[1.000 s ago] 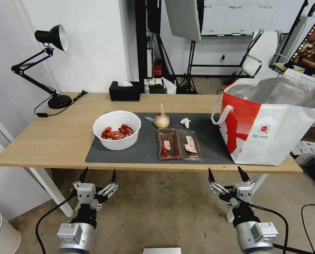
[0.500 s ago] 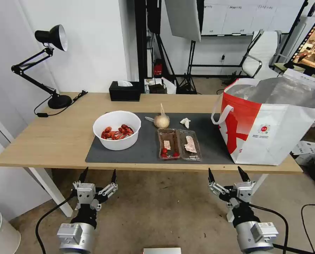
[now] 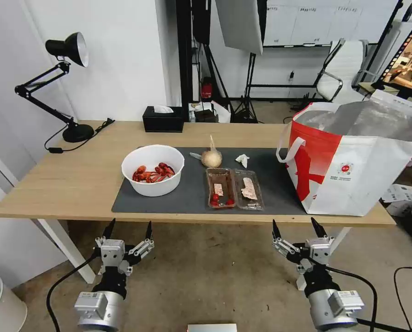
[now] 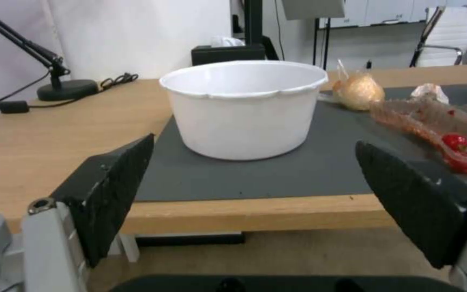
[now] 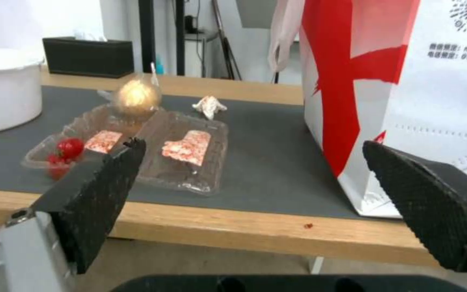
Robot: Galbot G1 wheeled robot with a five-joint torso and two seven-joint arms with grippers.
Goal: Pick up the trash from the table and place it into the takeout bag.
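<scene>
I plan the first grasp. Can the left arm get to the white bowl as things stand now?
Probably yes. The left gripper hangs open above table height, short of the edge, right in front of the bowl. Nothing stands between them on the mat.

I note a white bowl (image 3: 153,169) of red crayfish shells upright on the dark mat (image 3: 187,196) of the light-wood tabletop (image 3: 72,177). Near it lie an open clear tray (image 3: 235,188), a tan twisted bundle (image 3: 211,157) and crumpled tissue (image 3: 242,159). The red-and-white takeout bag (image 3: 353,157) stands open, well apart from the bowl.
</scene>
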